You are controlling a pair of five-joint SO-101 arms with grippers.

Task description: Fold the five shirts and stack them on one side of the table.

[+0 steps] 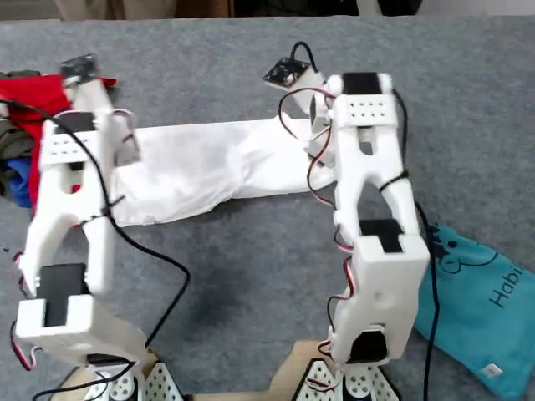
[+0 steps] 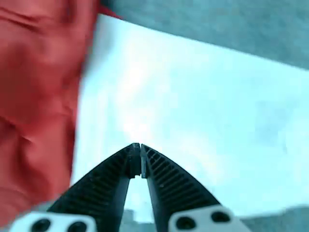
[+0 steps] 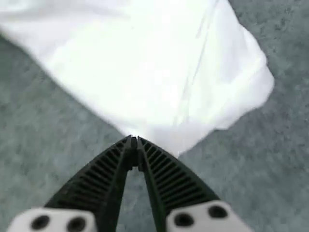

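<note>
A white shirt (image 1: 209, 167), folded into a long strip, lies across the middle of the grey table (image 1: 251, 276). My left gripper (image 2: 140, 159) is at the strip's left end, shut with its tips above the white cloth (image 2: 193, 111), next to a red shirt (image 2: 38, 96). At the strip's right end, my right gripper (image 3: 134, 142) is shut with its tips above the edge of the white shirt (image 3: 145, 63). In the high view the left gripper (image 1: 127, 152) and the right gripper (image 1: 318, 150) stand over those two ends.
A pile of unfolded shirts, red (image 1: 29, 93) on top with dark green and blue beneath, sits at the table's left edge. A teal shirt (image 1: 476, 309) lies at the right front. Bare grey table stretches in front of the white strip.
</note>
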